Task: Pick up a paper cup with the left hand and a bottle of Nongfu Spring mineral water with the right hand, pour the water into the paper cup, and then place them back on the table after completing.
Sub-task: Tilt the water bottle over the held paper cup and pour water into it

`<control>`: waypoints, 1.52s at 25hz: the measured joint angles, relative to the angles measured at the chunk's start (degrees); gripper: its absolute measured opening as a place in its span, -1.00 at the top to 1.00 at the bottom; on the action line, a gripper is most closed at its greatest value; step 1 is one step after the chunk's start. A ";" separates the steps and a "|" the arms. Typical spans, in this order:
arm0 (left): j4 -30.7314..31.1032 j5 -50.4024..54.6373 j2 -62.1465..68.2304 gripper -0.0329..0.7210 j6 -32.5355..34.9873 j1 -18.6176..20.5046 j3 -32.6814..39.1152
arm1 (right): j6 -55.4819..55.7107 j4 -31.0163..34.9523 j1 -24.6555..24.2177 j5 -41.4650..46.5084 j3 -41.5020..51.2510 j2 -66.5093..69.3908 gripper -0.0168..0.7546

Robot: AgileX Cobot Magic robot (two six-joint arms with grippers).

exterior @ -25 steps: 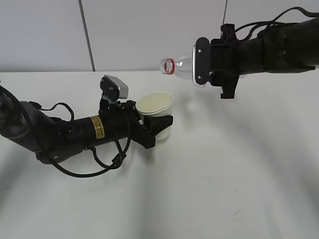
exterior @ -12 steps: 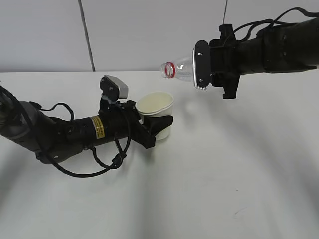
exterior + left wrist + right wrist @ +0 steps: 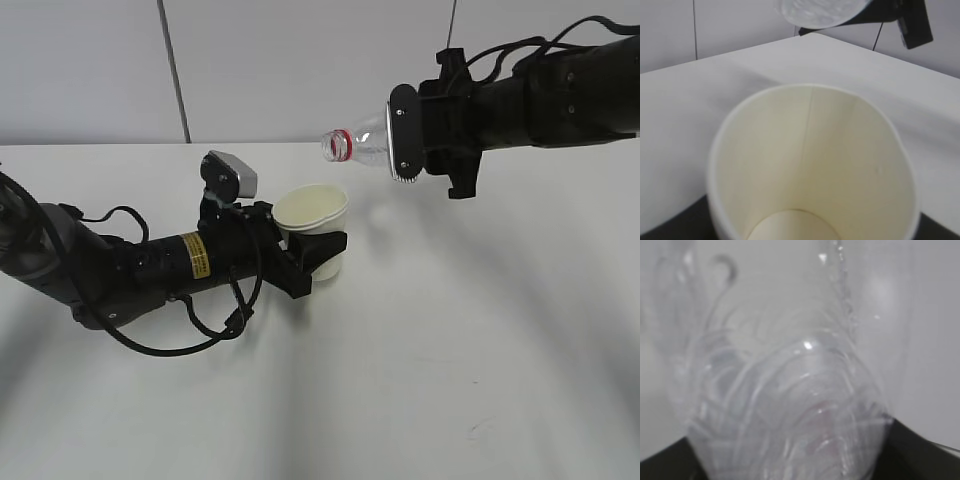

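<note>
left claw (image 3: pixel 318 252): lying low over the white bench (image 3: pixel 420 360), clamping its black fingers around the lower wall of the paper cup (image 3: pixel 313 228).
paper cup: sitting upright left of centre, mouth facing up; inside looking dry in the left wrist view (image 3: pixel 812 165), pale cream walls and bare bottom showing.
right claw (image 3: pixel 400 130): reaching in from the upper right, raised well above the bench, gripping the body of the clear plastic bottle (image 3: pixel 362 140); fingers mostly hidden behind the round white-rimmed plate, so exact opening being hard to tell, though holding the bottle aloft.
bottle: lying nearly horizontal, neck with red ring (image 3: pixel 340 144) pointing left, mouth hanging above and slightly right of the cup rim, apart from it.
water: not clearly showing in the bottle; no stream showing between mouth and cup.
right wrist view: showing only blurred, ribbed clear plastic of the bottle (image 3: pixel 790 405) filling the frame.
left arm: stretching along the bench from the left, yellow label (image 3: pixel 197 255) on its body, silver camera block (image 3: pixel 230 175) sitting on top.
</note>
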 joint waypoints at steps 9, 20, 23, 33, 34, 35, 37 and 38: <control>0.00 0.00 0.00 -0.15 0.00 0.00 0.00 | 0.00 -1.01 1.09 0.36 0.00 0.00 -0.15; 0.00 0.00 0.00 -0.15 -0.04 0.00 0.00 | 0.00 -2.60 1.09 1.21 0.00 0.00 -0.15; 0.00 0.00 0.00 -0.15 -0.04 0.00 0.00 | 0.00 -2.87 1.09 1.55 0.00 0.00 -0.15; 0.00 0.00 0.00 -0.15 -0.04 0.00 0.00 | 0.00 -4.95 1.09 1.90 0.00 0.00 -0.15; 0.00 0.00 0.00 -0.15 -0.04 0.00 0.00 | 0.00 -4.95 1.09 2.01 0.00 0.00 -0.15; 0.00 0.00 0.00 -0.15 -0.04 0.00 0.00 | 0.00 -5.09 1.09 2.02 0.00 0.00 -0.15; 0.11 0.00 0.00 -0.15 -0.04 0.00 0.00 | 0.00 -5.43 1.09 2.13 0.00 0.00 -0.15; 0.23 0.00 0.00 -0.15 -0.04 0.00 0.00 | 0.00 -5.43 1.09 2.25 0.00 0.00 -0.15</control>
